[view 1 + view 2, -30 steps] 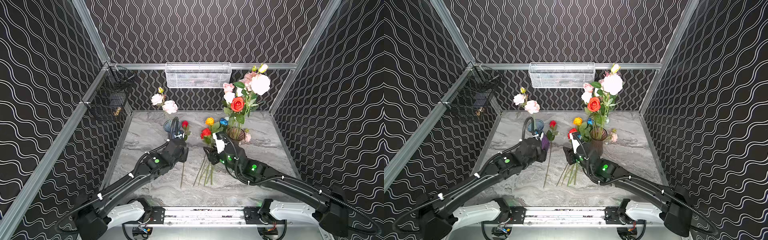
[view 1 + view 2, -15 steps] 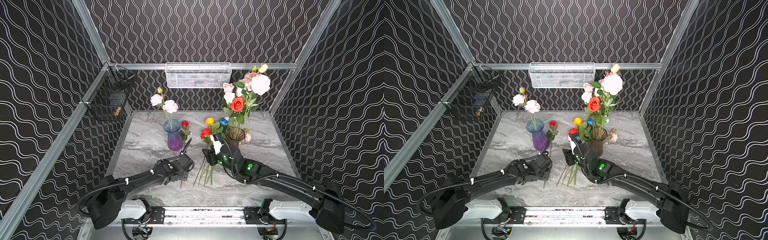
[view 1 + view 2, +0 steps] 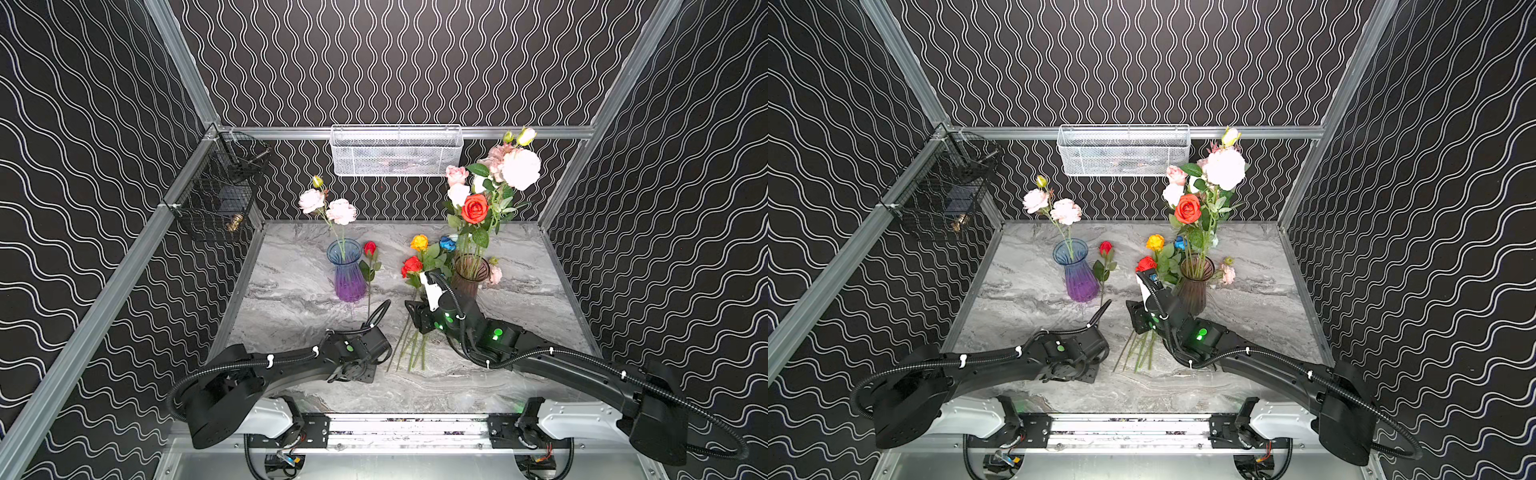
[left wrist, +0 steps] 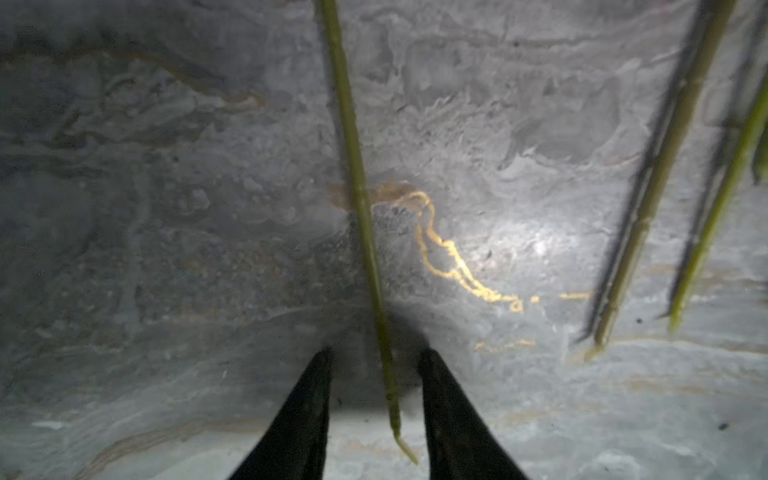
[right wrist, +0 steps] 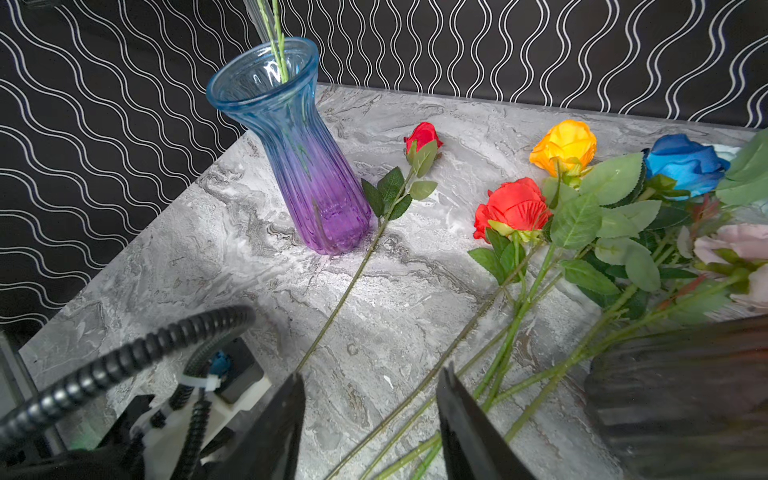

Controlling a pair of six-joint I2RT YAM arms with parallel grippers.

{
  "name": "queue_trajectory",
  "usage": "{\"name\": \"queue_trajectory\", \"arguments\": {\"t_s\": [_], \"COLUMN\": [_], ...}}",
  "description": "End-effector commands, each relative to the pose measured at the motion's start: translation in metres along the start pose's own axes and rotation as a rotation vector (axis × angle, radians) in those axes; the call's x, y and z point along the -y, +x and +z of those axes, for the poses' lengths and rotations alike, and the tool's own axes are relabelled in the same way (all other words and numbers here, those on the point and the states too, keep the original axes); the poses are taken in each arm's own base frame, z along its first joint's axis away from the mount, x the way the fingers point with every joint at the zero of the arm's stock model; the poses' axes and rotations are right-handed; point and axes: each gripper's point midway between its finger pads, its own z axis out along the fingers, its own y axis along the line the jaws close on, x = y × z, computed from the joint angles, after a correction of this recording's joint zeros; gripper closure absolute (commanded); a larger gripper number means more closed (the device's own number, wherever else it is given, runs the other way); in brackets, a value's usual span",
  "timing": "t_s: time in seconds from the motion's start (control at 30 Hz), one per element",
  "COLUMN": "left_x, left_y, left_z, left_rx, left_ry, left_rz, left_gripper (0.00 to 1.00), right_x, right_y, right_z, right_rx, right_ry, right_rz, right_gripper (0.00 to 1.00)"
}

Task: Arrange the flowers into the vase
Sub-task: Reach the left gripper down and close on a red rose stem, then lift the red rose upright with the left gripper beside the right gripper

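Observation:
A blue-to-purple glass vase (image 3: 348, 270) (image 5: 299, 153) holds two pale pink flowers (image 3: 340, 211). A small red rose (image 3: 370, 248) (image 5: 423, 136) lies beside it, its stem (image 4: 361, 199) running toward the front. My left gripper (image 4: 376, 353) is low over the table at that stem's end. It is open, and the stem passes between its fingers with a gap on each side. My right gripper (image 5: 372, 374) hovers open over the stems (image 3: 411, 345) of loose red (image 3: 411, 266), orange-yellow (image 3: 419, 242) and blue (image 3: 447, 243) flowers. A brown vase (image 3: 469, 276) holds a tall bouquet (image 3: 474, 208).
A white mesh basket (image 3: 397, 151) hangs on the back wall and a black wire basket (image 3: 220, 195) on the left wall. A small pink flower (image 3: 494, 274) lies right of the brown vase. Patterned walls close in three sides of the marble table (image 3: 291, 299).
My left arm has drawn back from beside the purple vase and dropped to the stem's front end, its jaws narrowing. The right arm has stayed put.

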Motion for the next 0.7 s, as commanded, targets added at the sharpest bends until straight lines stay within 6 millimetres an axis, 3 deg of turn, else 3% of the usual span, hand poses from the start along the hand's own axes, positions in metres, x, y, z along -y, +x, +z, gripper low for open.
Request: {"name": "queue_trajectory", "arguments": {"t_s": [0.0, 0.13, 0.37, 0.67], "left_x": [0.008, 0.004, 0.002, -0.008], "left_y": [0.009, 0.011, 0.007, -0.012], "left_z": [0.010, 0.010, 0.002, -0.015], "left_rx": [-0.042, -0.046, -0.040, 0.041], "left_ry": [0.038, 0.024, 0.004, -0.049], "left_rz": [-0.024, -0.018, 0.018, -0.003], "left_gripper": [0.73, 0.87, 0.99, 1.00], "right_x": [0.000, 0.001, 0.002, 0.002], "right_y": [-0.007, -0.008, -0.009, -0.012], "right_z": [-0.003, -0.006, -0.007, -0.009], "right_rx": [0.029, 0.037, 0.048, 0.053], "right_ry": [-0.001, 0.000, -0.002, 0.001], "right_rz": [0.018, 0.022, 0.024, 0.024], "right_gripper": [0.47, 0.47, 0.47, 0.47]}}
